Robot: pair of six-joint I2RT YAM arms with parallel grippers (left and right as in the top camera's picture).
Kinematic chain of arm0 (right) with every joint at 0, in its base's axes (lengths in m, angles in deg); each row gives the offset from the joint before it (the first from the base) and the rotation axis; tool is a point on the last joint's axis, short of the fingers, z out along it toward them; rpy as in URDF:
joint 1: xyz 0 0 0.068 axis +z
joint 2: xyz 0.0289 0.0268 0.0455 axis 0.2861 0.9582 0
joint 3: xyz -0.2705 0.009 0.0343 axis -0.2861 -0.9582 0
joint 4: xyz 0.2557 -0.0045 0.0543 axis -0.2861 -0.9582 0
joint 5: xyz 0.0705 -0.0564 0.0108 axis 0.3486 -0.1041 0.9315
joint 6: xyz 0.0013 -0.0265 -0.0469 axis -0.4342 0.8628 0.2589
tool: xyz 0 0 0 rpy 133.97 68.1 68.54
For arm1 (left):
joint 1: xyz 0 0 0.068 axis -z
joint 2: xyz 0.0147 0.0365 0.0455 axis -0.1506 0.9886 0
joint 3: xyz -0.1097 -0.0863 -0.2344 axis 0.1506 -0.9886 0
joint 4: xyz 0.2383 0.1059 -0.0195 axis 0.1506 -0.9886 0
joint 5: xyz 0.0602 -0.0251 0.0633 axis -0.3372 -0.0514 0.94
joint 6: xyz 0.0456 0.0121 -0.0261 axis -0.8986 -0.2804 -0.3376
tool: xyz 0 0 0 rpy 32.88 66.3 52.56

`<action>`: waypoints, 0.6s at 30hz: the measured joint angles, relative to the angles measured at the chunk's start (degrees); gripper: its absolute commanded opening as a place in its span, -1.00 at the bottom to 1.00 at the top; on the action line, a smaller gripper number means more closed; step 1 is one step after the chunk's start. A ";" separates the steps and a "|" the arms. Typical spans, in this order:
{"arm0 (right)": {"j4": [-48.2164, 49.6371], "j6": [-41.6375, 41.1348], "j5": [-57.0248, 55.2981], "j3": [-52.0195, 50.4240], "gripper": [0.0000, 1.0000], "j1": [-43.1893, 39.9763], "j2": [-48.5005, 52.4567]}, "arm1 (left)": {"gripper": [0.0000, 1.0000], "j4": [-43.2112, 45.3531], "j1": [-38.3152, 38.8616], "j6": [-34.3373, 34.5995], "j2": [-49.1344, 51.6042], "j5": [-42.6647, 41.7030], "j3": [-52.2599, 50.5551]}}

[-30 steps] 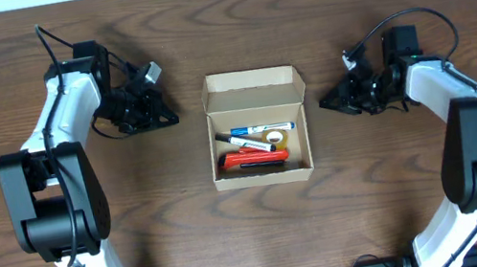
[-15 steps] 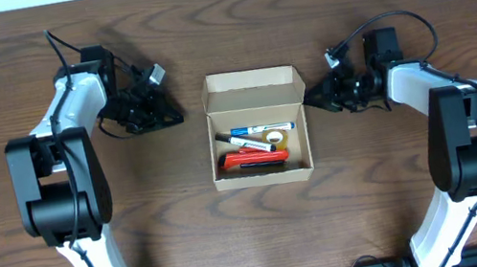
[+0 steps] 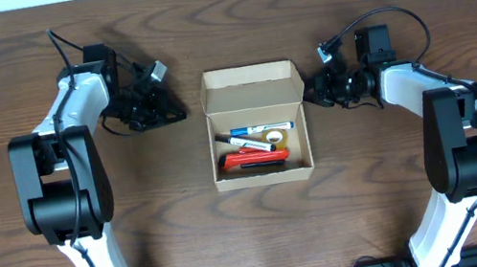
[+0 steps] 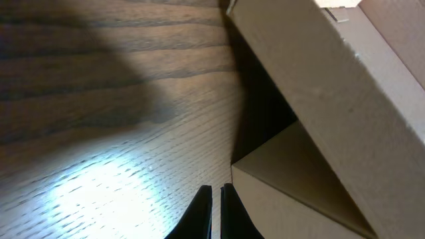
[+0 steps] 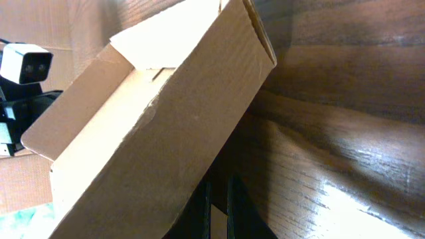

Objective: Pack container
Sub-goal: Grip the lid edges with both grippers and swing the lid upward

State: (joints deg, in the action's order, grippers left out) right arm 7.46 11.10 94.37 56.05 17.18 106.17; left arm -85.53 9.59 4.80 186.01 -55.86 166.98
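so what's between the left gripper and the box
Nothing but bare wooden table. The overhead view shows a short bare stretch between the left gripper and the box, which are not touching.

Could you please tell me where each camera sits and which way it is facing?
Overhead: above the table, looking straight down on the open cardboard box; both arms show.
Left wrist: low by the box's left wall, facing it; left end effector shows.
Right wrist: low by its right wall, facing it; right end effector shows.
Shared: both wrist views see the flap.
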 measured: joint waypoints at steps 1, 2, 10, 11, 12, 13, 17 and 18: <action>0.17 -0.02 0.00 0.00 -0.98 0.00 0.00 | -0.88 0.13 0.13 0.02 0.00 0.00 0.00; 0.44 -0.02 0.02 0.00 -0.98 0.00 0.00 | -0.88 0.35 0.31 0.02 0.00 0.00 0.00; 4.98 -0.24 0.48 -0.04 -0.98 0.00 0.02 | -0.88 1.38 0.63 0.70 0.00 -0.17 0.00; 5.09 -0.24 0.66 -0.04 -0.98 0.00 0.02 | -0.89 1.40 0.63 0.83 0.00 -0.17 0.00; 5.29 -0.24 0.87 -0.04 -0.98 0.00 0.02 | -0.88 1.42 0.63 0.87 0.00 -0.17 0.00; 5.42 -0.24 0.94 -0.04 -0.98 0.00 0.02 | -0.88 1.53 0.63 1.03 0.00 -0.17 0.00; 5.29 -0.68 1.09 -0.04 -0.97 0.00 0.02 | -0.88 2.43 0.63 1.36 0.00 -0.17 0.00; 4.87 -1.18 1.07 -0.04 -0.98 0.00 0.02 | -0.88 2.49 0.63 1.49 0.00 -0.17 0.00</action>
State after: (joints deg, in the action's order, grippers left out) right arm 12.34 9.91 95.44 56.01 17.18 106.19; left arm -83.04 10.23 6.29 186.01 -56.03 166.98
